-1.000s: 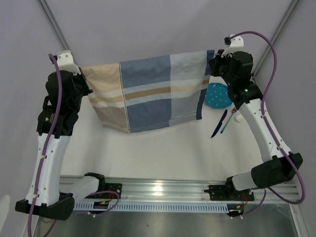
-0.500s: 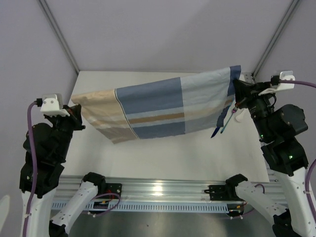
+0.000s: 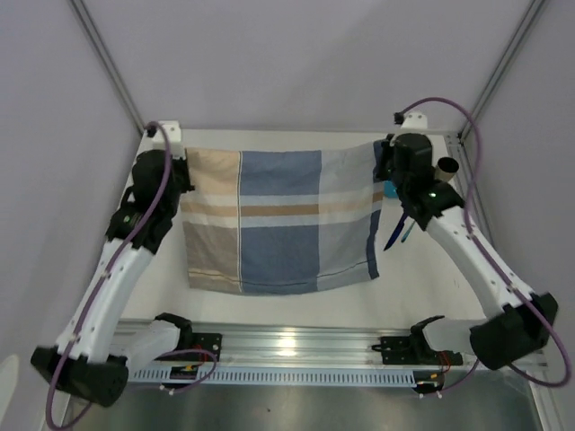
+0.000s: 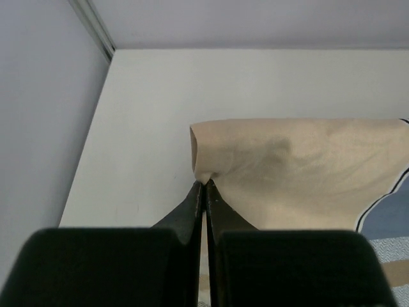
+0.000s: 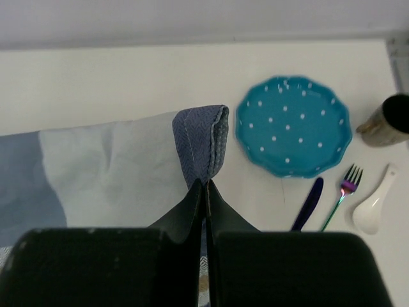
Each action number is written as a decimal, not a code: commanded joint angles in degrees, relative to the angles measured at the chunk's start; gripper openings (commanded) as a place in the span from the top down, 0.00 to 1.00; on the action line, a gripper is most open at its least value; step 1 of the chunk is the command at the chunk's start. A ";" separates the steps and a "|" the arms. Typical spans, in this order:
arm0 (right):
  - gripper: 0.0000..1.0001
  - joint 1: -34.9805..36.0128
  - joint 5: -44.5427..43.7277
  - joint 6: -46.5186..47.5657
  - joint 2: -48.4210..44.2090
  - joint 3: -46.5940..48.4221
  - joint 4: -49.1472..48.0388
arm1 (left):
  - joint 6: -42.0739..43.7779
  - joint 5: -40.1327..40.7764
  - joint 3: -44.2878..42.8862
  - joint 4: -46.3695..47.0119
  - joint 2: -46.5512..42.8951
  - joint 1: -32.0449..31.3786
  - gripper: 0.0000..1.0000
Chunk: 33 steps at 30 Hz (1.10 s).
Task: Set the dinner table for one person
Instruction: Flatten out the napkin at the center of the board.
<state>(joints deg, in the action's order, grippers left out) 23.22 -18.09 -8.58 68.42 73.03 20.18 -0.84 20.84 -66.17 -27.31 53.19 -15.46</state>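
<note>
Top external shows me the limp, light placemat (image 3: 278,220) hanging in the air above the rigid white worktop (image 3: 287,289); left gripper (image 4: 204,184) and right gripper (image 5: 206,183) each pinch a far corner, the sensible hold.

No word, number, brand or sign can be read in any of the views. The checked cloth (image 3: 278,220) carries only blue, beige, off-white and greyish-brown stripes and patches. The teal plate (image 5: 294,126) carries only small white dots. The dinner table (image 3: 287,310) is plain white, without any print.
</note>
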 commanded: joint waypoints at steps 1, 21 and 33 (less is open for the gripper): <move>1.00 -1.77 -0.37 -4.25 8.54 -0.88 -4.71 | 1.55 1.57 -2.81 7.36 14.89 0.08 1.00; 1.00 -6.17 1.39 -0.65 48.55 19.24 -13.33 | -7.24 10.80 -24.45 0.23 55.35 2.81 1.00; 0.11 -6.44 -1.43 0.85 54.29 28.05 -10.77 | -10.76 12.57 -24.81 0.14 56.68 4.92 0.01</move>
<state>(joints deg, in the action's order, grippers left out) 17.02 -18.15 -7.97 124.42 100.53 10.98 -8.69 32.84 -91.02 -28.47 111.46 -11.42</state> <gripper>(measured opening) 0.859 0.805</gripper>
